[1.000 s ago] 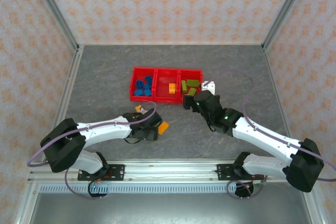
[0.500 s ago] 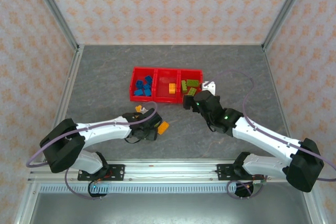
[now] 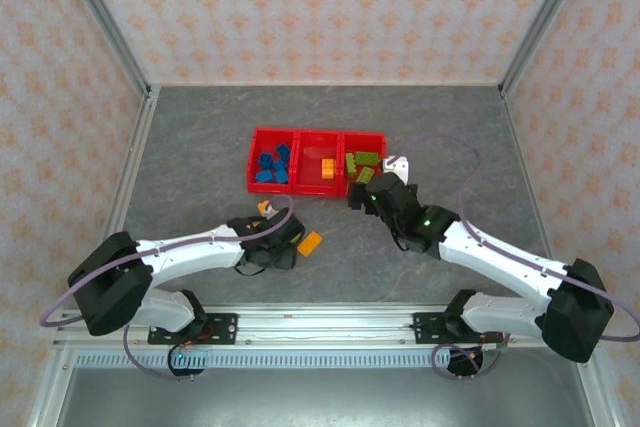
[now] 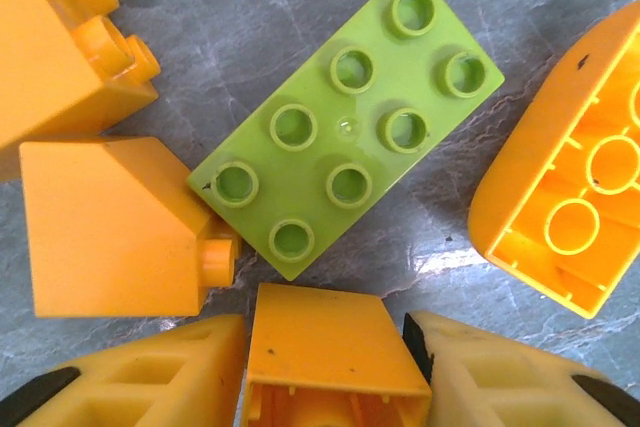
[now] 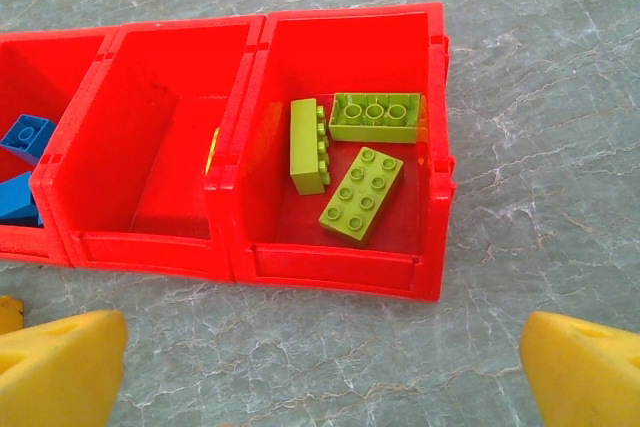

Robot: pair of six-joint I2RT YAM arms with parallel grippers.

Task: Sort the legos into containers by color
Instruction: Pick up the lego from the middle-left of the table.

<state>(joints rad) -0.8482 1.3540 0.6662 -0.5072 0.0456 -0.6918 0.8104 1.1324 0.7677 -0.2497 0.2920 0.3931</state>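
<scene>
The left tool (image 4: 335,345) is low over the grey tabletop (image 3: 190,157). Its two pale fingers (image 4: 150,382) are closing on either side of an orange-yellow brick (image 4: 335,367), not yet pinching it between them.

Loose legos crowd closely around that brick. Just beyond the brick between the fingers lies a lime green eight-stud brick (image 4: 345,177), studs up and set on a diagonal. A sloped orange-yellow piece (image 4: 110,232) touches the green brick's near left corner. Another orange-yellow block (image 4: 55,42) sits farther left, near the green brick. To the right an upturned hollow orange-yellow brick (image 4: 565,172) lies near the green brick without touching it. From above, one orange-yellow brick (image 3: 310,243) shows on the tabletop just right of the left tool's fingers, and a small orange-yellow bit (image 3: 264,207) shows just beyond the wrist.

Farther out, the right tool (image 5: 320,382) hangs above bare tabletop just in front of the row of red containers (image 3: 253,172). Its yellow fingertips (image 5: 60,367) are spread wide apart, with nothing between them and nothing touching them.

In the containers, the right bin (image 5: 440,147) has three green bricks in it. One green brick (image 5: 309,144) stands on its side, a second (image 5: 376,117) lies against the back wall, and a flat eight-stud one (image 5: 361,194) lies nearest the front. The middle bin (image 5: 150,247) holds an orange-yellow brick (image 3: 327,167). The left bin (image 3: 262,134) holds a cluster of blue bricks (image 3: 272,165).
</scene>
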